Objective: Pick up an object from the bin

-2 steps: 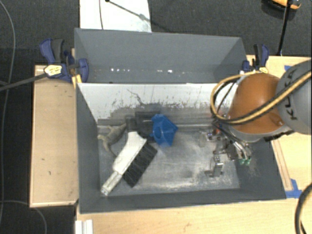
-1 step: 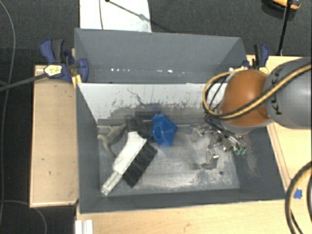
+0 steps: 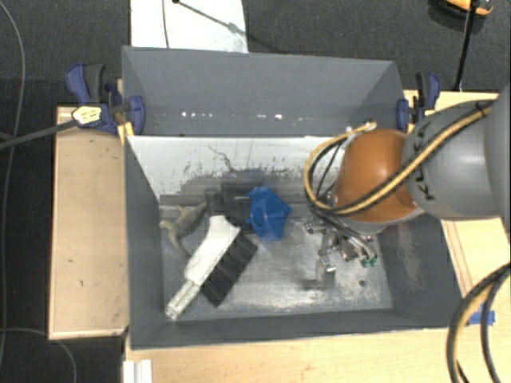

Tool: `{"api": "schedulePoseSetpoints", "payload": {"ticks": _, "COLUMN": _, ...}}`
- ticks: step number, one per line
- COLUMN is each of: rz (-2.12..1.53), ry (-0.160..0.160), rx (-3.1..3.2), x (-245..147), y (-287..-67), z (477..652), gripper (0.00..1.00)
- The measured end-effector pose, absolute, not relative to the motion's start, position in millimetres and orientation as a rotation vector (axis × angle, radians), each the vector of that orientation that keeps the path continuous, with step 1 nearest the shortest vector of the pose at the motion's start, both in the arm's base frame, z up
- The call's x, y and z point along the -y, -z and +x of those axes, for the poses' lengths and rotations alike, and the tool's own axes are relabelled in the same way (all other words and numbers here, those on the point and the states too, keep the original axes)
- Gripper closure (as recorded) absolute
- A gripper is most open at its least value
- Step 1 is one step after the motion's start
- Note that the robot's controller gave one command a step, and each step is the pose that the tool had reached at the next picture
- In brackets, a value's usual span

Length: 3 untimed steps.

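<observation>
Grey metal forms the bin [image 3: 255, 86], seen from above in the camera view, and four loose things lie in the left half of its floor. There is one blue block [image 3: 267, 211] of angular shape near the middle. One dark block [image 3: 233, 198] sits just left of it, touching it on the far side. There is one brush [image 3: 214, 263] with a white handle and black bristles, lying aslant from the blue block toward the near left corner. One grey curved piece [image 3: 180, 220] lies by the left wall, just beyond the brush handle.

The arm [image 3: 467, 162] comes in from the right with one orange cover [image 3: 375, 174] at its wrist, looped by cables. Below that, the pincer [image 3: 327, 268] points down over bare scuffed floor in the right half. It is beside the blue block but apart from it, and well apart from the brush. Whether the pincer is apart or together I cannot tell.
</observation>
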<state>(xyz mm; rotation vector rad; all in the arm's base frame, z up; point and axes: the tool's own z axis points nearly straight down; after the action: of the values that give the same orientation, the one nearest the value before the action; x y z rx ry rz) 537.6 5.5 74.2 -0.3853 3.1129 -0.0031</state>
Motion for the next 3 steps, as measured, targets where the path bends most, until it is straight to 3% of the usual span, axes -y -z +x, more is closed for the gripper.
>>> {"api": "schedulePoseSetpoints", "payload": {"ticks": 1, "rz": -0.216, "ry": -0.007, "rx": -3.135, "x": -4, "y": -120, "z": 539.4, "gripper": 0.00}}
{"api": "schedulePoseSetpoints", "payload": {"ticks": 2, "rz": 0.184, "ry": 0.003, "rx": -3.124, "x": -14, "y": -157, "z": 538.1, "gripper": 0.00}}
{"api": "schedulePoseSetpoints", "payload": {"ticks": 3, "rz": 0.306, "ry": -0.005, "rx": -3.119, "x": -35, "y": -135, "z": 551.1, "gripper": 0.00}}
